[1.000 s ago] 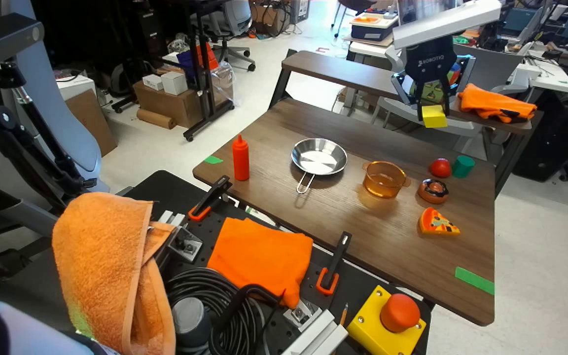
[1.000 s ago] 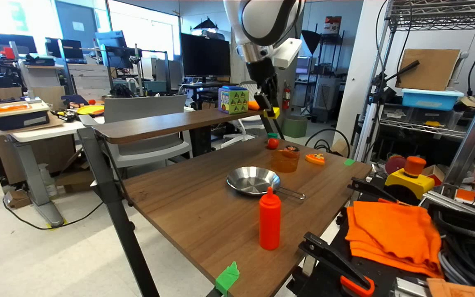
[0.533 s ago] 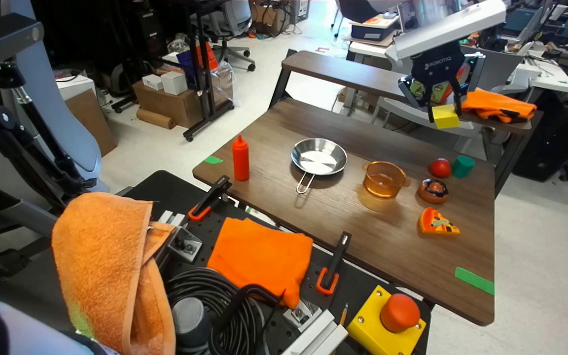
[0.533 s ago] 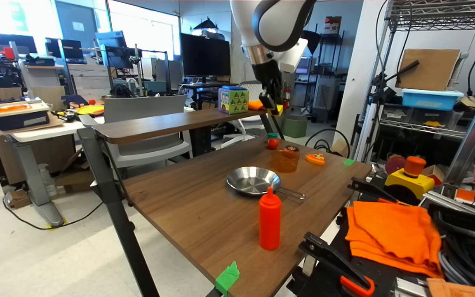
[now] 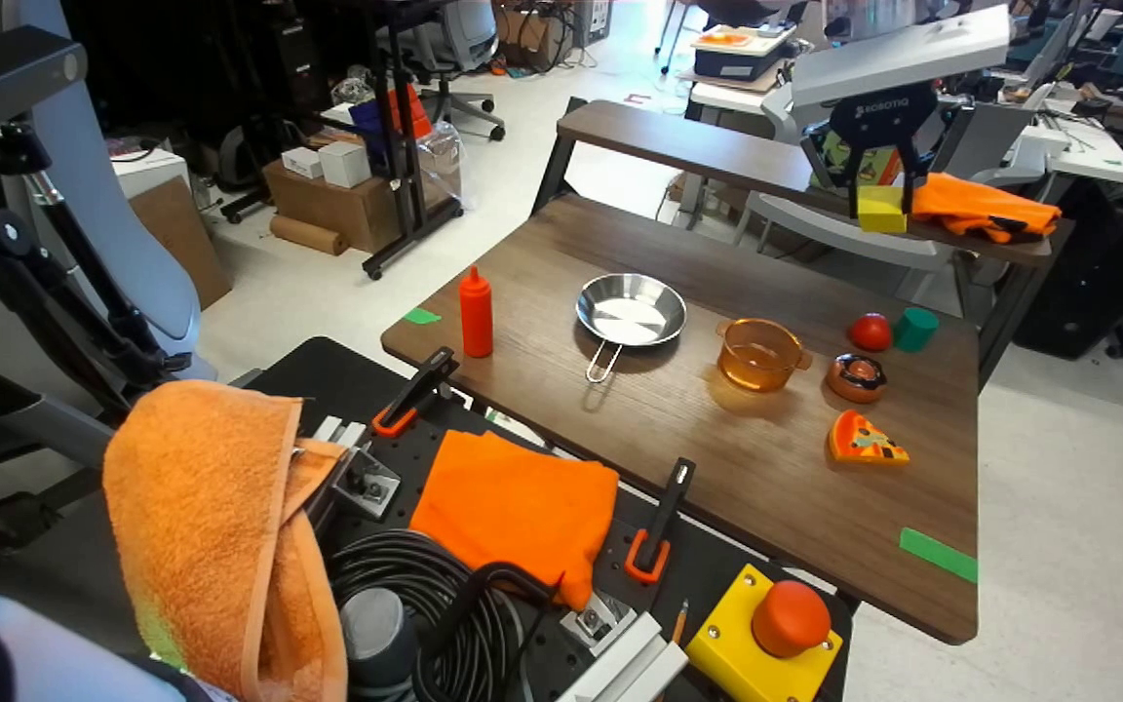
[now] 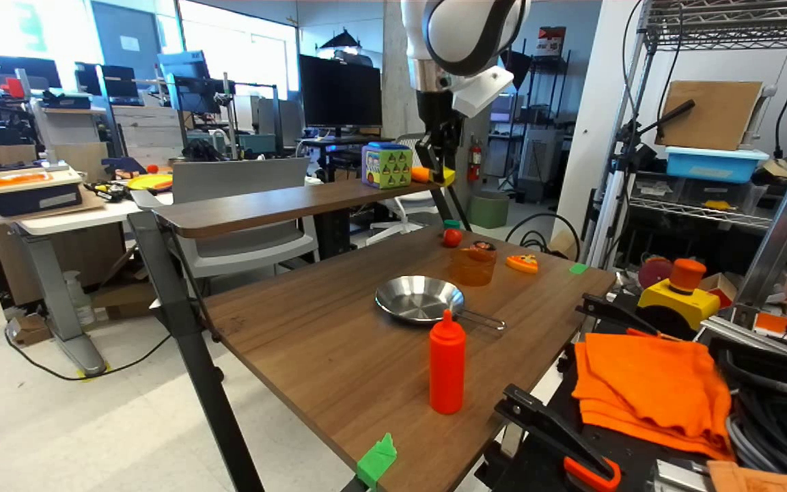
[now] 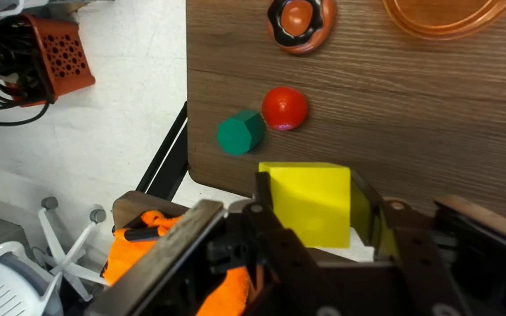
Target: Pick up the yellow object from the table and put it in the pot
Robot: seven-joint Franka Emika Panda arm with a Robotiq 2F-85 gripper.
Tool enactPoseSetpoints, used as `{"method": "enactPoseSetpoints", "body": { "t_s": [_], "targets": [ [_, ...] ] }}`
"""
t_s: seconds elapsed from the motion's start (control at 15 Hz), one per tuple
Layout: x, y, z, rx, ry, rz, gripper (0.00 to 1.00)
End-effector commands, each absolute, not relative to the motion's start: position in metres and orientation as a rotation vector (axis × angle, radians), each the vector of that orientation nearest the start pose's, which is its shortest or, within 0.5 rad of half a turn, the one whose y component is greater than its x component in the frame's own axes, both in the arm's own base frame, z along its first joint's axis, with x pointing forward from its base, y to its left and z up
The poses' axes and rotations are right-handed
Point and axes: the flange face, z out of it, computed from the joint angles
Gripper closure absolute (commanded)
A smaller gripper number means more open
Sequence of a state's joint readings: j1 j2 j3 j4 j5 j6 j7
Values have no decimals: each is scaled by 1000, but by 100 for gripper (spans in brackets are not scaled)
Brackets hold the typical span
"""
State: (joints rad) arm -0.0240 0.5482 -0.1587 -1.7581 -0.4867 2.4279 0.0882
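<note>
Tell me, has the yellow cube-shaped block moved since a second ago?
Yes. In an exterior view, the yellow cube-shaped block has shifted right and up in the picture, away from the round translucent amber-orange pot.

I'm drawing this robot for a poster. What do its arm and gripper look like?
The arm is white and rounded, with a curved black band and a silvery collar. The gripper is black, with pale ROBOTIQ lettering and slim dark fingers. A long white slab sits just above the lettering.
</note>
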Motion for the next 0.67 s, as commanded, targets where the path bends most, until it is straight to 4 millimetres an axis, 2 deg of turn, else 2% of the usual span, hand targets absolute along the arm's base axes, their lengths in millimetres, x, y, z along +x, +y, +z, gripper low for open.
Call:
{"method": "enactPoseSetpoints", "body": {
  "t_s": [0.0,0.6],
  "targets": [
    [672,-114,276,-3495,-175,-220,80],
    [672,-98,268,-3503,-224,-220,80]
  ]
}}
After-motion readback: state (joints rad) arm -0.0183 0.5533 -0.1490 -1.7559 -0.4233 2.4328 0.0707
